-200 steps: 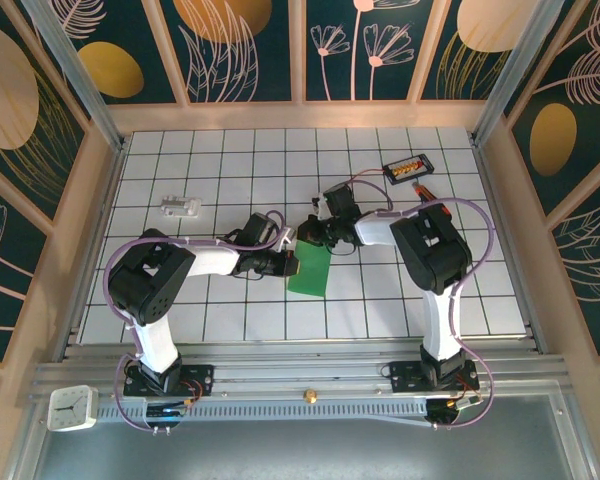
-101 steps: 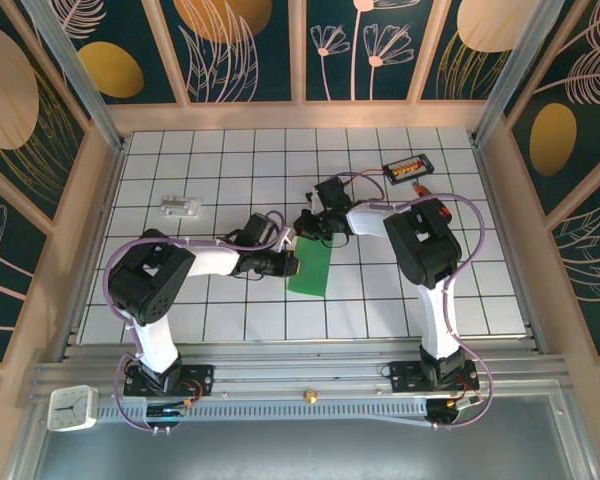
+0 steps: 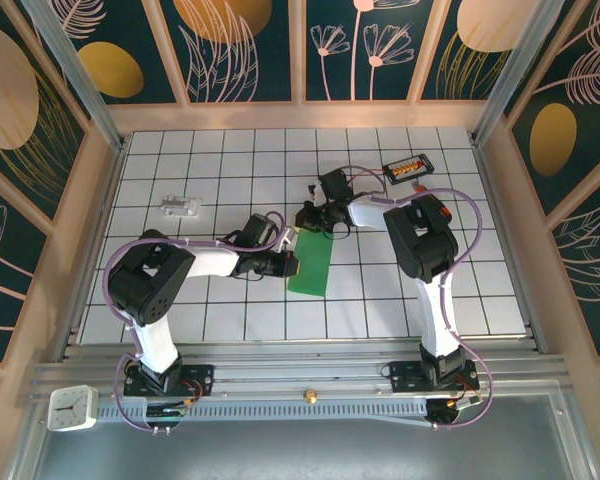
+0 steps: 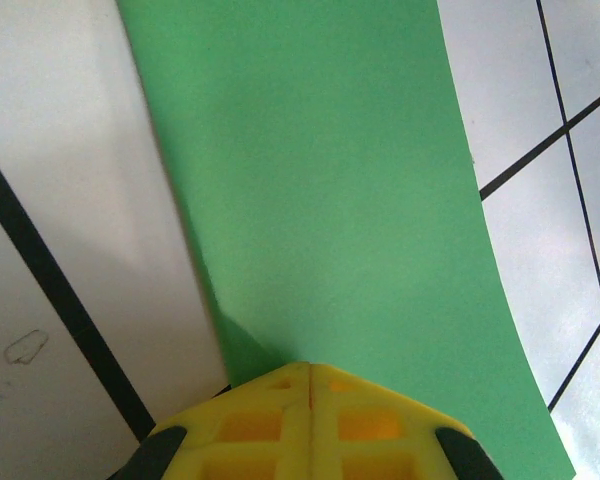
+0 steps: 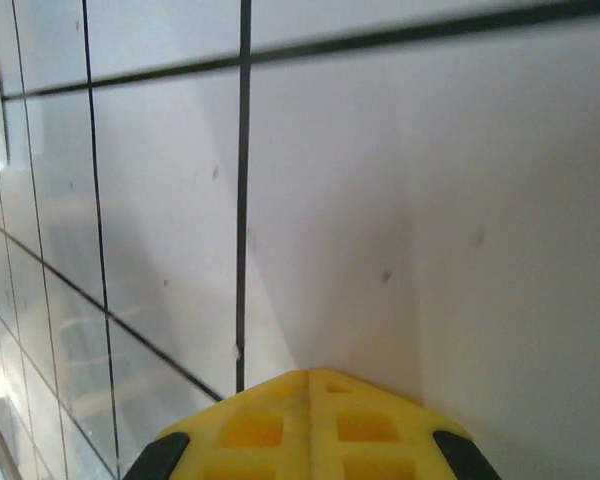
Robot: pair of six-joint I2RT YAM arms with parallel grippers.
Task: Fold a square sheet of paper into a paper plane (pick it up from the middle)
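The square sheet of paper (image 3: pixel 313 268) lies on the white tiles as a narrow bright-green strip, about one tile wide and two long. In the left wrist view the green paper (image 4: pixel 310 180) runs away from my fingers. My left gripper (image 3: pixel 293 263) is shut, and its yellow tip (image 4: pixel 310 366) rests on the strip's left edge. My right gripper (image 3: pixel 306 216) is also shut and hangs low over bare tiles just beyond the strip's far end, clear of it. Its tip (image 5: pixel 308 373) points at a tile line. A paper plane is out of view.
A small black box with orange parts (image 3: pixel 408 167) sits at the back right, with a black-and-orange screwdriver (image 3: pixel 432 196) just in front of it. A small clear piece (image 3: pixel 180 207) lies at the left. Wooden walls ring the tiled table (image 3: pixel 480 290).
The right gripper has drawn back from the strip's far end toward the rear, and its forearm has swung with it. The left arm and the paper have stayed put.
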